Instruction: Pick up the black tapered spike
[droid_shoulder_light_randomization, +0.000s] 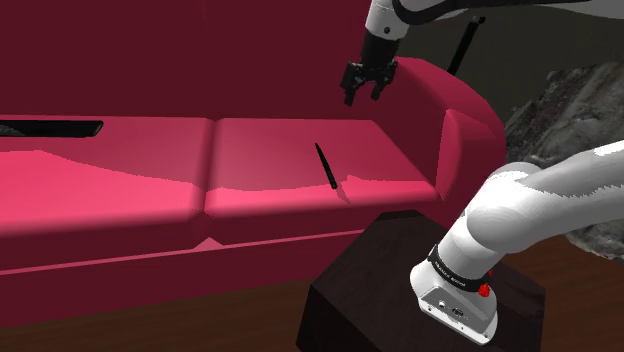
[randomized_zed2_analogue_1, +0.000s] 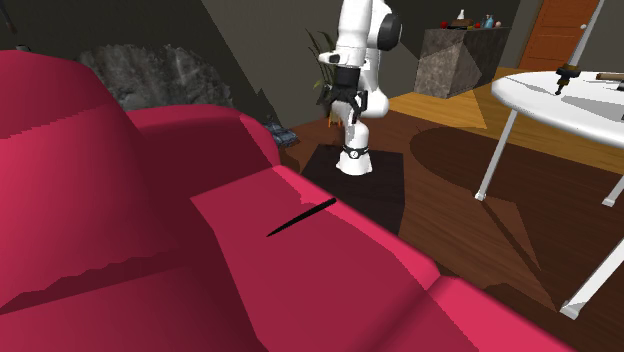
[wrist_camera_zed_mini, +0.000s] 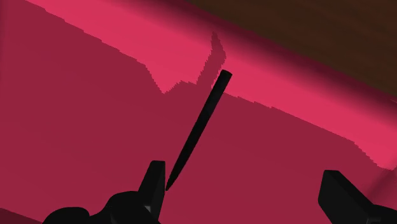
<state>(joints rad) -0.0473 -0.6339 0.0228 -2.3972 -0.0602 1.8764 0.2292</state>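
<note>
Item: black tapered spike (droid_shoulder_light_randomization: 325, 166), flat on the seat of the red sofa (droid_shoulder_light_randomization: 120, 190). Your hand (droid_shoulder_light_randomization: 362, 97): open, empty, hanging above it toward the backrest (droid_shoulder_light_randomization: 250, 60). The spike sits off-centre, its thin tip beside one finger, its long axis running out toward the seat's front edge.

You're looking at a deep red sofa (droid_shoulder_light_randomization: 120, 180) with two seat cushions, half in shadow. Beyond it you have a brown wooden floor (randomized_zed2_analogue_1: 440, 215), a round white table (randomized_zed2_analogue_1: 545, 105) on slim legs, a grey stone block (randomized_zed2_analogue_1: 455, 60) and an orange door (randomized_zed2_analogue_1: 565, 30).
</note>
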